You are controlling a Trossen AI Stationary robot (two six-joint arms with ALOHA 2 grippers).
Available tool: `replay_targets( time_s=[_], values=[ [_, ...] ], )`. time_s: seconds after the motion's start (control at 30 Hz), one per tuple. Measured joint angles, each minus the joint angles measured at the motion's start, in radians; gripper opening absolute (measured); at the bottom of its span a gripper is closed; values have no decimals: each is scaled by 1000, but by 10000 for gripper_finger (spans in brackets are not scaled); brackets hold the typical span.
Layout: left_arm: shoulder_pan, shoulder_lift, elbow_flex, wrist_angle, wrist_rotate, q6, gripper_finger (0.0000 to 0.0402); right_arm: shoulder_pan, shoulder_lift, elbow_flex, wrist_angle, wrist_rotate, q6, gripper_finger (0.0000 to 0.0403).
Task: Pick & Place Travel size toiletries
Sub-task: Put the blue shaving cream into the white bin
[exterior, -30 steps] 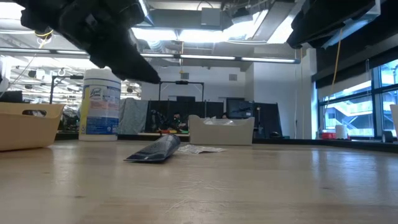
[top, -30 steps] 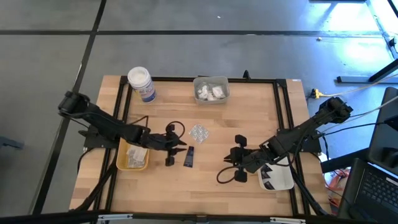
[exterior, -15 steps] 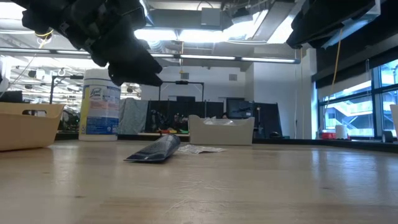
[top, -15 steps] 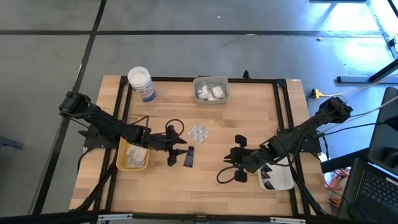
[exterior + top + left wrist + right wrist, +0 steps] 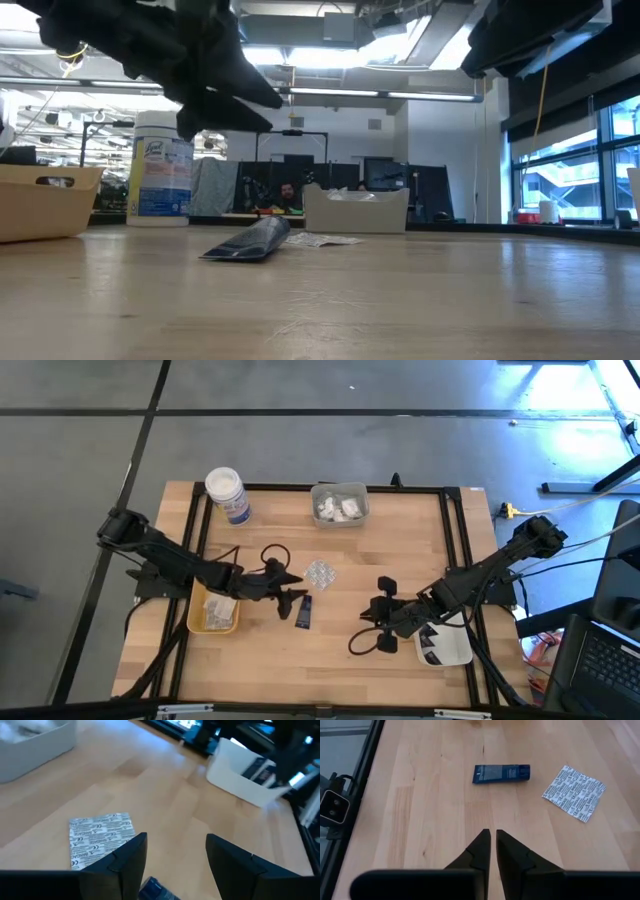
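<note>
Tube (image 5: 304,611), dark, soft and light, lying flat on the tabletop (image 5: 380,550) just right of the left end effector (image 5: 292,594), whose fingers stand apart; best pinched across its mid-body; right end effector (image 5: 383,615) together, waiting.

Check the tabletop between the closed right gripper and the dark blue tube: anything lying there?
No. In the right wrist view, only bare wood separates the right gripper from the dark blue tube; the printed square sachet lies off to one side.
</note>
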Motion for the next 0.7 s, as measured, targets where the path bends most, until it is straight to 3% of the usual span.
replay_targets(
  time_s=[0.27, 0.5, 0.7],
  values=[
    [-1, 145, 107, -53, -20, -63, 199, -2, 0, 0, 0, 39, -26, 25],
    [-1, 278, 230, -234, -93, -181, 198, -2, 0, 0, 0, 40, -22, 28],
    [-1, 378, 295, -350, -91, -309, 198, -2, 0, 0, 0, 40, -29, 35]
  ],
)
